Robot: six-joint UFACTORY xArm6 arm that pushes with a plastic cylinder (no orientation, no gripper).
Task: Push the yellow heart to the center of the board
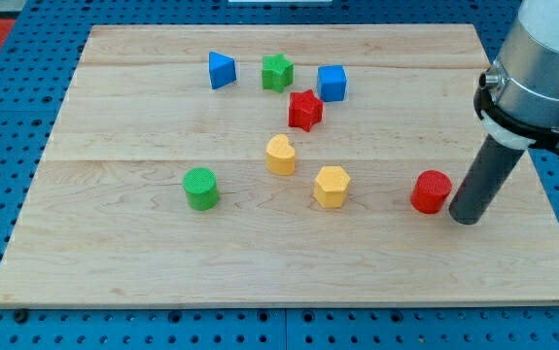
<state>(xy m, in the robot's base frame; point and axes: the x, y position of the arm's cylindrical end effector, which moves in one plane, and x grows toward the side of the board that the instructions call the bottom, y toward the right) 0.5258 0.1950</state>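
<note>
The yellow heart (280, 155) lies near the middle of the wooden board (143, 262). My tip (465, 218) rests on the board at the view's right, far to the right of the heart. It stands just right of the red cylinder (432, 192), close to it or touching; I cannot tell which. A yellow hexagon (331, 186) lies between the heart and the red cylinder, a little lower.
A red star (305, 110) sits just above and right of the heart. A blue triangle (221, 70), a green star (277, 72) and a blue cube (331, 83) stand near the top. A green cylinder (201, 189) lies to the heart's lower left.
</note>
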